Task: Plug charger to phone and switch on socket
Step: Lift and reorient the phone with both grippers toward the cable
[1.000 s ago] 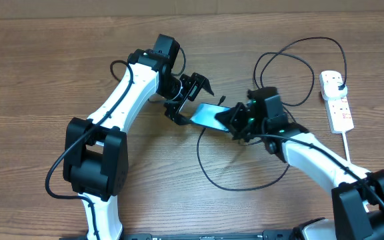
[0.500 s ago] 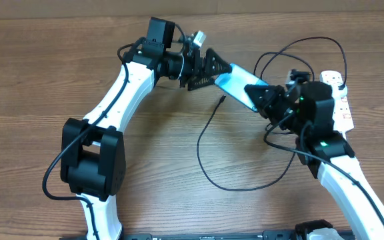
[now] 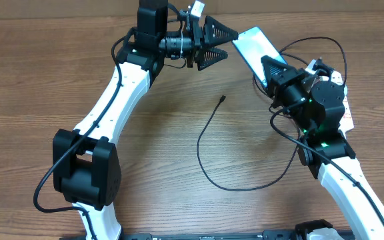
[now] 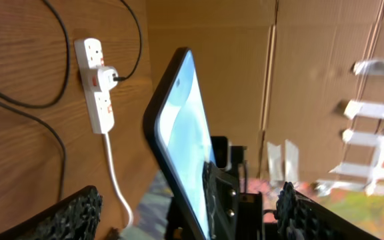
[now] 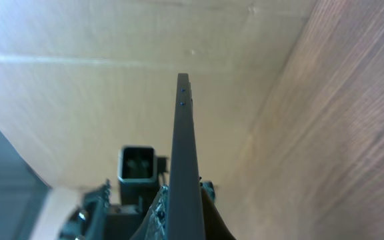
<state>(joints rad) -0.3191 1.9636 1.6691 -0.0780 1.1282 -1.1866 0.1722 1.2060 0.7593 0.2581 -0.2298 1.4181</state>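
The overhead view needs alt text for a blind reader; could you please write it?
The right arm's fingers hold up a black-edged smartphone with a light blue screen near the left arm's open fingers. A thin black charger cable lies loose on the wooden table.

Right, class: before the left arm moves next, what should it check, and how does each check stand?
1. The phone is clamped in the right fingers: ok.
2. The left fingers are open: ok.
3. The charger tip is in the left fingers: not ok; it lies on the table.
4. The plug is in the socket: ok.
5. The socket is switched on: cannot tell.
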